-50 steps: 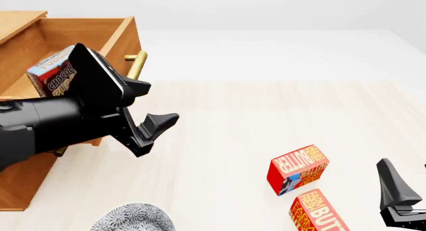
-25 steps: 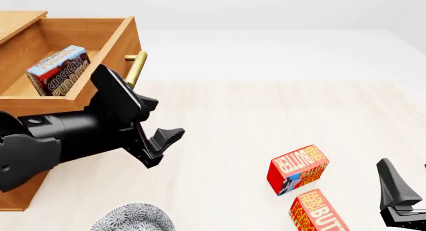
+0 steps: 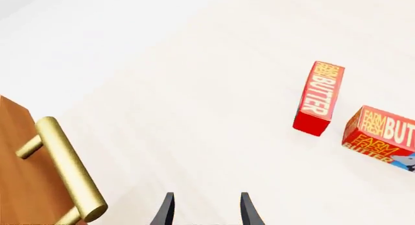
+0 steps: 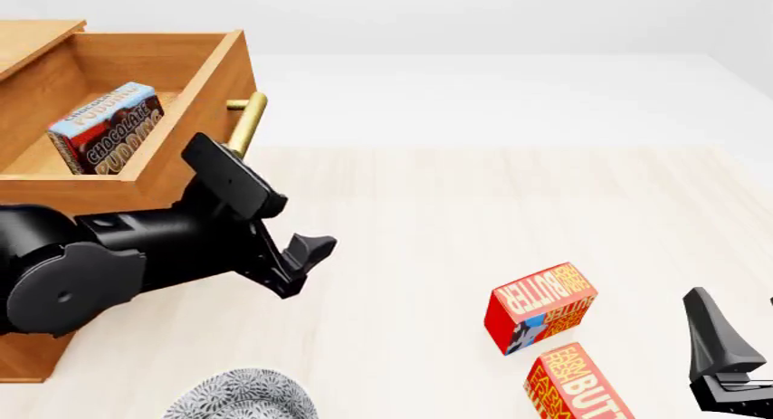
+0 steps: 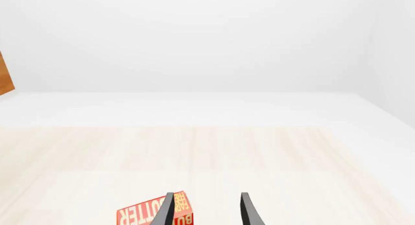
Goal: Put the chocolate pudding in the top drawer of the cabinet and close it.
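Withdrawn from the open light-brown wooden top drawer [image 4: 181, 102], the empty, spread left gripper [image 4: 290, 256] hovers over the pale wood table [image 4: 411, 211]; the blue-and-brown chocolate pudding box [image 4: 107, 128] lies inside.

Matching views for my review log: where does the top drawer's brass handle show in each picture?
Front view: the brass handle sits on the open top drawer, upper left, above the left gripper.
Left wrist view: handle at the lower left edge.
Right wrist view: not in it.
Shared landmark: the butter box, also in the left wrist and right wrist views.
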You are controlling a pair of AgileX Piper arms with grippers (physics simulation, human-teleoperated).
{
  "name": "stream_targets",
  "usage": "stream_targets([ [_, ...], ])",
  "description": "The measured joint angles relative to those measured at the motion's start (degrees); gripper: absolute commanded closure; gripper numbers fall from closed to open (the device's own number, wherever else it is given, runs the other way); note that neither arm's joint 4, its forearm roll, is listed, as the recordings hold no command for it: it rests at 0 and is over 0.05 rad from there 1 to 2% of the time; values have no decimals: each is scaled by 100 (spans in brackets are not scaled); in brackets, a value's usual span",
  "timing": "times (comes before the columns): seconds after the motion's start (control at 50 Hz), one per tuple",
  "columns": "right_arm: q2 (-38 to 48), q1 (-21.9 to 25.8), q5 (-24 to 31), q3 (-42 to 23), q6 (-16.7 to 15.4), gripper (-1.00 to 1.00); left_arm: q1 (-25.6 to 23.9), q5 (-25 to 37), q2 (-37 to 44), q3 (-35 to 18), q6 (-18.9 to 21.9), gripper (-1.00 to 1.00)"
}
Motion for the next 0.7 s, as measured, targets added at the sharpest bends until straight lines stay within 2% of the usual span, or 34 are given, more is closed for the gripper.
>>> stream_targets([
  [0.44, 0, 0, 0, 0, 0, -100, 608, 7, 4, 42, -560, -100],
  [0.7, 0, 0, 0, 0, 0, -100, 927, -5, -67, 79, -757, -100],
])
